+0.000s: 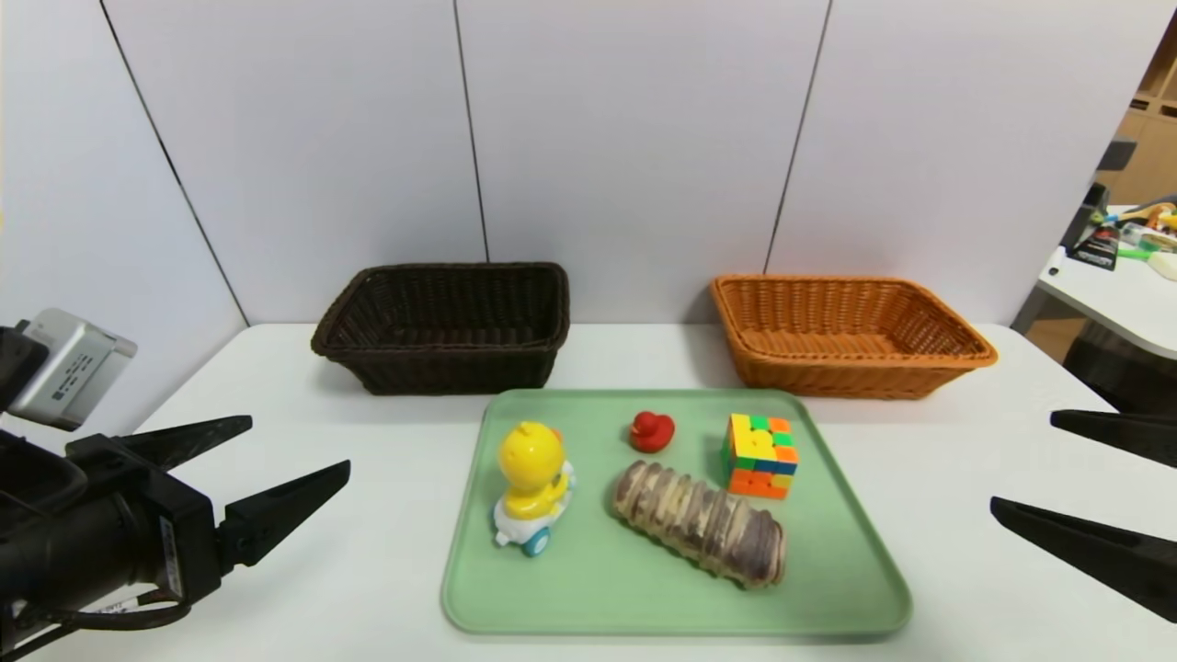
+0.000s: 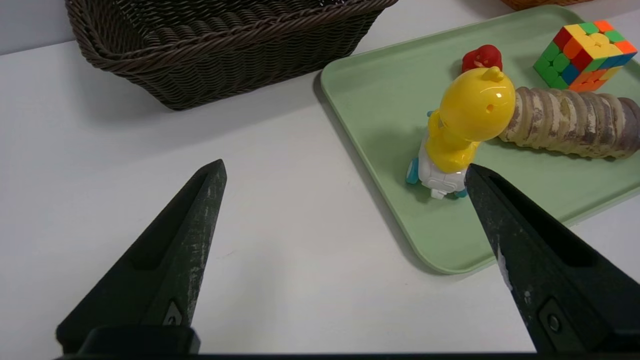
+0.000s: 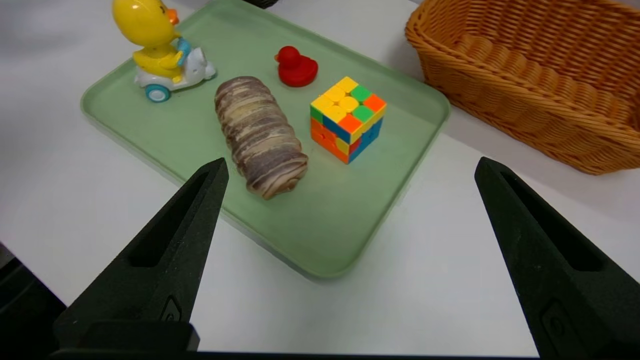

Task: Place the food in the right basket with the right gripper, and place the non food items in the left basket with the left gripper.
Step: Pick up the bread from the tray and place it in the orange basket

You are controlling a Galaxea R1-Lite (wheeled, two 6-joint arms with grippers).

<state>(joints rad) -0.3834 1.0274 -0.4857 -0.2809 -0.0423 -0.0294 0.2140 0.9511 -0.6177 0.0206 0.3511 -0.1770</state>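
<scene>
On the green tray lie a striped brown-and-cream bread loaf, a yellow duck toy on blue wheels, a small red rubber duck and a multicoloured puzzle cube. Behind the tray stand the dark brown basket on the left and the orange basket on the right. My left gripper hovers open over the table left of the tray, nothing between its fingers. At the right edge my right gripper is open too, off the tray's right side.
White wall panels close off the table's back. Another table with clutter stands at the far right. Bare white tabletop lies on both sides of the tray.
</scene>
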